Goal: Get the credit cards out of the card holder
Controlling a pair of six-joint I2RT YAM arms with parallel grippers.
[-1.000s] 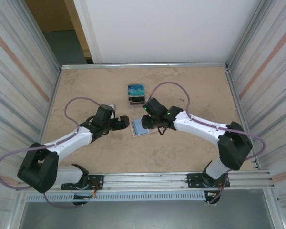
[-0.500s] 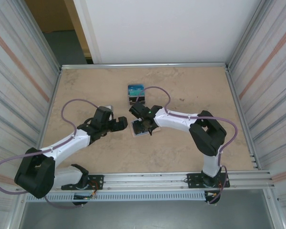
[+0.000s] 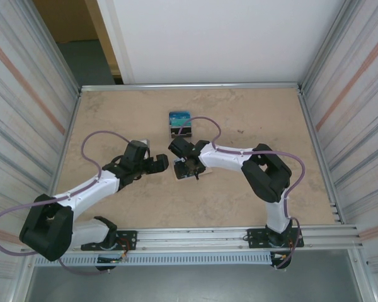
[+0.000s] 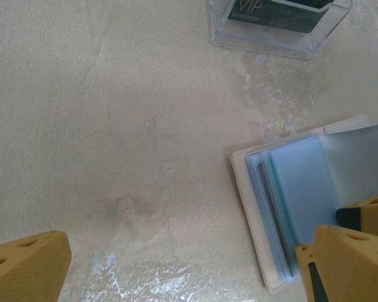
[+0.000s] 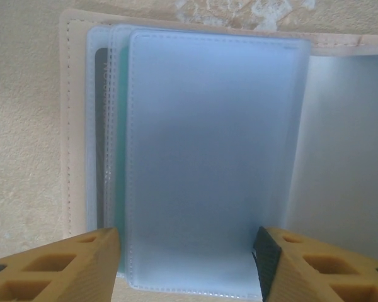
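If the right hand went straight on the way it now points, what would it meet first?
Probably the top clear sleeve of the open card holder, which lies right ahead of the right hand; the gap left is hard to judge.

We count one open tan square card holder (image 5: pixel 65 126), three translucent pale-blue plastic sleeves (image 5: pixel 208 157), one thin dark grey credit card (image 5: pixel 101 126), one thin teal credit card (image 5: pixel 120 157) and one clear plastic box (image 4: pixel 264 43).

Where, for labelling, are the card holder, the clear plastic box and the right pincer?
card holder (image 4: pixel 253 207), left wrist view, tan outer border
clear plastic box (image 4: pixel 264 41), left wrist view, near wall
right pincer (image 5: pixel 188 258), right wrist view, midway between fingertips
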